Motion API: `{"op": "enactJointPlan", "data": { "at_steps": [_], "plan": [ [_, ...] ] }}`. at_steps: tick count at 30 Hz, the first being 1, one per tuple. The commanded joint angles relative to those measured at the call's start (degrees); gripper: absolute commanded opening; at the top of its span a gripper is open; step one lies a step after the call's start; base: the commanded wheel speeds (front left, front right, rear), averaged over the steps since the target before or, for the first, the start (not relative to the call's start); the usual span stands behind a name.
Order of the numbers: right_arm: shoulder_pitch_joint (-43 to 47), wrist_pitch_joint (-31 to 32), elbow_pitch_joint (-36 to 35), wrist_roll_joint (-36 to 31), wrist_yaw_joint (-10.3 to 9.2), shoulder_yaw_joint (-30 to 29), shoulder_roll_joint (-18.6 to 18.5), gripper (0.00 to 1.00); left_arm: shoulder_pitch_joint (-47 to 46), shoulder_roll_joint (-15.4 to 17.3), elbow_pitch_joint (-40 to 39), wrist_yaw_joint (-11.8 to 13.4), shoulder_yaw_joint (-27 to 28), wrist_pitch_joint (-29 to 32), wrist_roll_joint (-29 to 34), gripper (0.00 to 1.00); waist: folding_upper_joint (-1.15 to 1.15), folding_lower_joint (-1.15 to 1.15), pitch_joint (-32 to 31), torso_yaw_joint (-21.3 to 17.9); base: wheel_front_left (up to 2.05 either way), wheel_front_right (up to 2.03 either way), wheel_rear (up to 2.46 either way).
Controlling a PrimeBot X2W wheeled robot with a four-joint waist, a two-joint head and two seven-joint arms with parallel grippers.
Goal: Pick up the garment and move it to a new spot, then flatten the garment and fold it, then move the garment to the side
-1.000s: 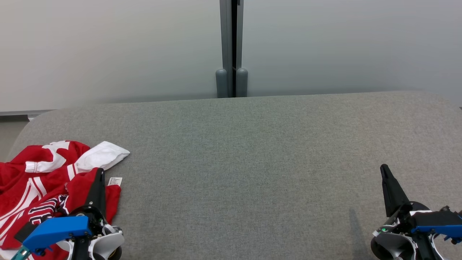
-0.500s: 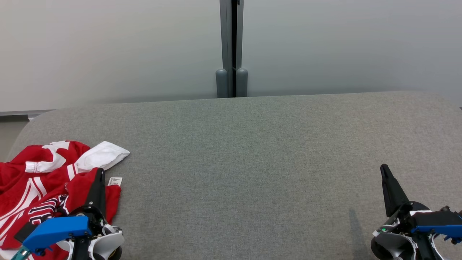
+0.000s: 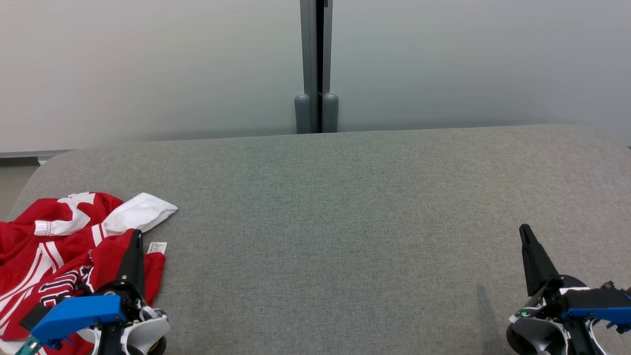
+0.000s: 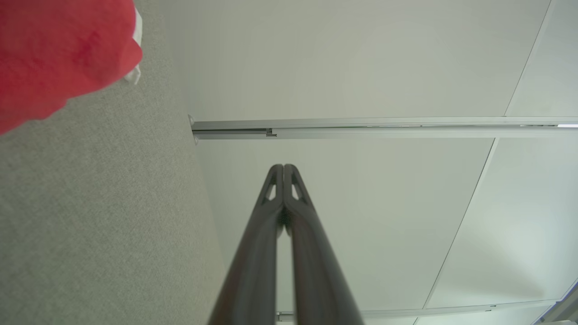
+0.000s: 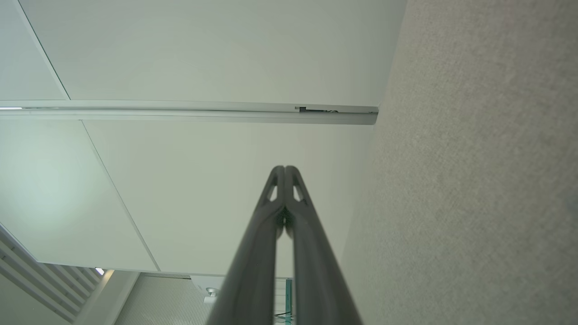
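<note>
Overhead, the left claw (image 3: 136, 237) is pinched shut and empty, with the crumpled red-and-white garment (image 3: 59, 246) just to its left (a white label (image 3: 157, 247) lies right of the tip). The right claw (image 3: 524, 230), also closed and empty, sits well apart over bare grey tabletop (image 3: 345, 222). The left wrist view shows fingers pressed together, with the garment up-left of them. The right wrist view shows fingers together, with tabletop to their right.

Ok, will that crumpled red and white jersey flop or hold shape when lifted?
Likely floppy: the crumpled red and white jersey lies in soft folds. Probably light, since the cloth looks thin. A single pinch may leave most trailing.
</note>
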Motion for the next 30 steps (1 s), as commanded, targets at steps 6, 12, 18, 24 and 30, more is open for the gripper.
{"op": "enactJointPlan", "data": {
  "at_steps": [6, 12, 18, 24, 30],
  "plan": [
    [0.7, 0.1, -0.2, 0.1, 0.00, -0.1, 0.0, 0.00, -0.6, 0.0, -0.2, -0.2, 0.1, 0.1, -0.2, 0.00, 0.00, 0.00, 0.0, 0.0, 0.00, 0.00, 0.00],
    [0.7, 0.1, -0.2, 0.1, 0.00, -0.1, 0.0, 0.00, -0.6, 0.0, -0.2, -0.2, 0.1, 0.1, -0.2, 0.00, 0.00, 0.00, 0.0, 0.0, 0.00, 0.00, 0.00],
    [0.7, 0.1, -0.2, 0.1, 0.00, -0.1, 0.0, 0.00, -0.6, 0.0, -0.2, -0.3, 0.1, 0.2, -0.2, 0.00, 0.00, 0.00, 0.0, 0.0, 0.00, 0.00, 0.00],
    [0.7, 0.1, -0.2, 0.1, 0.00, -0.1, 0.0, 0.00, -0.6, 0.0, -0.2, -0.3, 0.1, 0.2, -0.2, 0.00, 0.00, 0.00, 0.0, 0.0, 0.00, 0.00, 0.00],
    [0.7, 0.1, -0.2, 0.1, 0.00, -0.1, 0.0, 0.00, -0.6, 0.0, -0.2, -0.3, 0.1, 0.2, -0.2, 0.00, 0.00, 0.00, 0.0, 0.0, 0.00, 0.00, 0.00]
  ]
}}
